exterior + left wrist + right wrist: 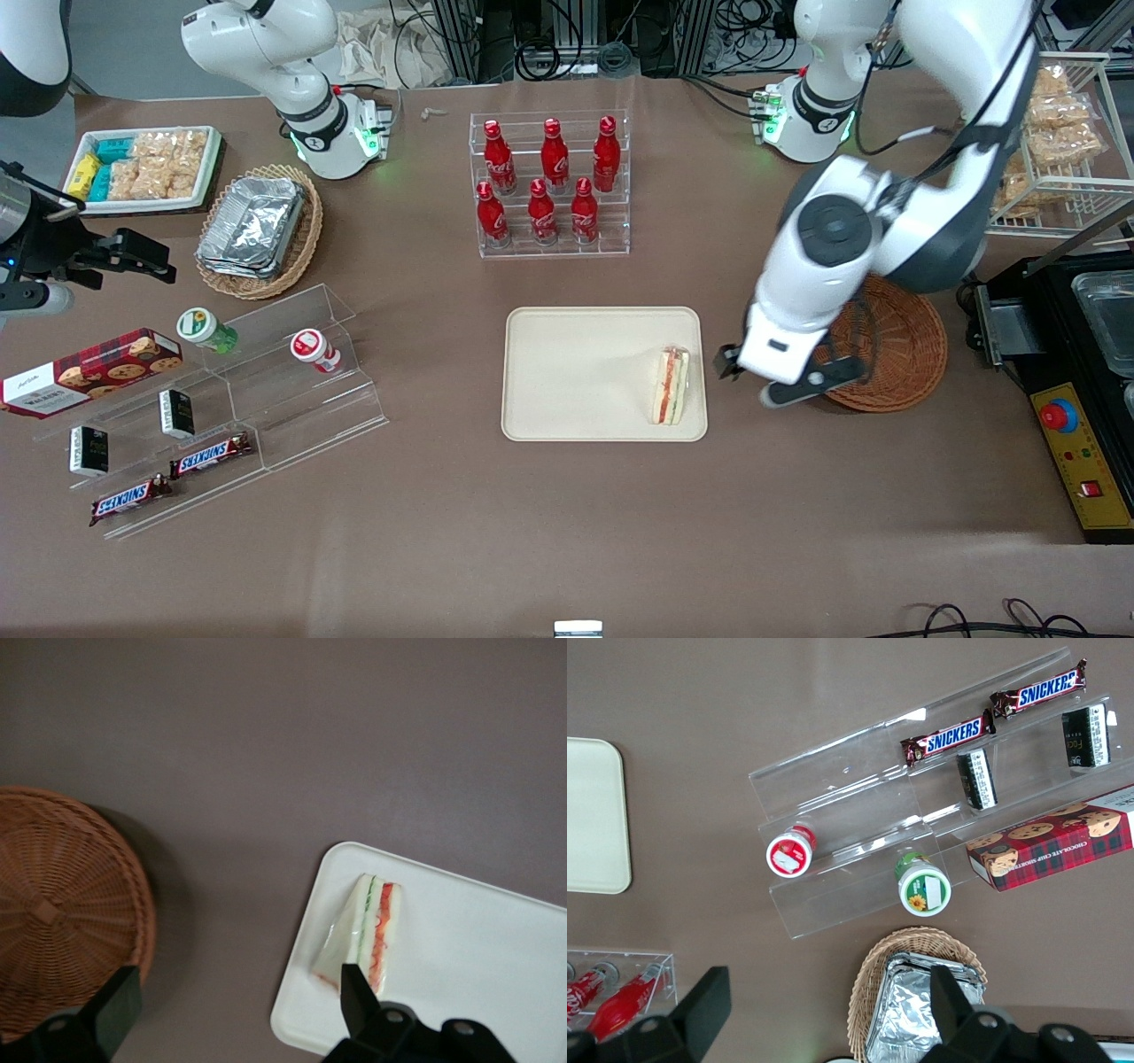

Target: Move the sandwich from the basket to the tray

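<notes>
Front view: brown surface [532,532] fills the scene. Largest item on it is the cream tray [585,372], flat, near centre. At about 3 o'clock from the tray sits the round reddish-brown basket [895,354], partly covered by the working arm [850,257]; nothing visible inside it in the wrist view. Tray and basket lie apart, bare surface between them.

At 12 o'clock from the tray stands a clear rack of red bottles [549,182], six upright in two rows. Toward the parked arm's end: a stepped clear display stand [239,399] at roughly 9 o'clock from the tray, carrying two small cups, two dark packets, a plaid cookie box [89,368] and two Snickers bars [173,478]. At 10 o'clock, a tan wicker basket with foil trays [257,230], and a white tray of snack packets [142,168] beside it.

Gripper [784,377] hangs above the bare strip between tray and basket, just beside the tray's edge at the working arm's end. Fingers [354,1001] stand apart, holding nothing; the sandwich shows at the right finger's tip in the wrist view but untouched.

Sandwich [671,385] lies on the tray, at the tray's 4 o'clock corner, close to the rim nearest the basket. Cut edge faces up, red and green filling stripes showing between pale bread.
</notes>
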Controlling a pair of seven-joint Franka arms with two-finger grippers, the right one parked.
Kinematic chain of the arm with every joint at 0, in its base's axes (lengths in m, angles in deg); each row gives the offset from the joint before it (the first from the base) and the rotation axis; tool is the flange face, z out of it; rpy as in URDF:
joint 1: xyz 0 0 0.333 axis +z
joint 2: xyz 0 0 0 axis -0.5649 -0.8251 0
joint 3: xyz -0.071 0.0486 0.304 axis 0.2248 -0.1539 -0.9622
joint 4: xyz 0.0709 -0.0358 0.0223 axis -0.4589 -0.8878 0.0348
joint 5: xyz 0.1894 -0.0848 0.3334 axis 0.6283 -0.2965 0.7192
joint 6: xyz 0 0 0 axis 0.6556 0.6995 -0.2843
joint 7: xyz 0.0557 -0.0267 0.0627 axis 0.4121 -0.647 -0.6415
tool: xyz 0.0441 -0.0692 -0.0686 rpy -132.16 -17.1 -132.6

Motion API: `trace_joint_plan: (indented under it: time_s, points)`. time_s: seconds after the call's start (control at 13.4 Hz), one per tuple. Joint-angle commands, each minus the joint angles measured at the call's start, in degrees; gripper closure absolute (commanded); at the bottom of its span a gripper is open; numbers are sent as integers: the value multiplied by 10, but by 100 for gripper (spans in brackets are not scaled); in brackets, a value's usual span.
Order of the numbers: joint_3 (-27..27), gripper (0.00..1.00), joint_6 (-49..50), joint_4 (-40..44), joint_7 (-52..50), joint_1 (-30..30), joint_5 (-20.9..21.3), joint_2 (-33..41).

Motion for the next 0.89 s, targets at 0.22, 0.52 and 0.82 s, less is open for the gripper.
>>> trace_joint_plan:
  time_s: [0.22,0.52,0.82]
  points:
    - [-146,0,115,-21,322,10,-141,133]
    - [-207,0,163,-6,475,15,-141,145]
    - [-217,0,175,47,519,16,-131,114]
